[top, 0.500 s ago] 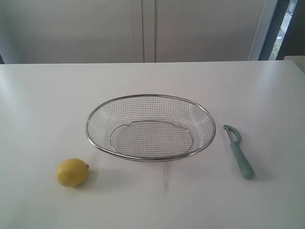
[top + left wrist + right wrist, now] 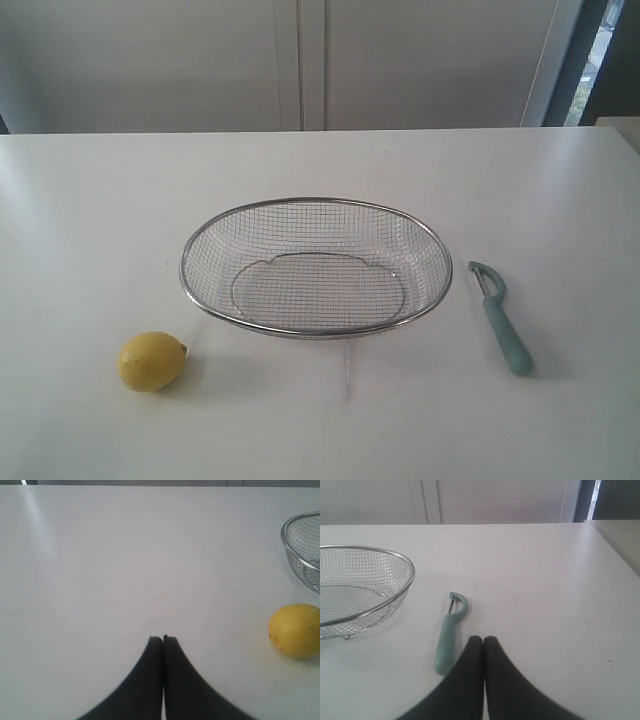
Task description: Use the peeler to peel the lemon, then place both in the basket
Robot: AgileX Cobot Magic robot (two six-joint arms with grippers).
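right gripper [image 2: 483, 640]: black fingers pressed together, tips over the white table [image 2: 550, 590]; peeler [image 2: 449, 632] lies flat on the table just beside the fingers, teal handle end nearest the gripper, curved blade head pointing away; wire mesh basket [image 2: 370, 585] near the peeler, not touching, partly cut off by frame edge

Lemon [image 2: 152, 361] left of basket [image 2: 315, 330], peeler [image 2: 500, 317] right.
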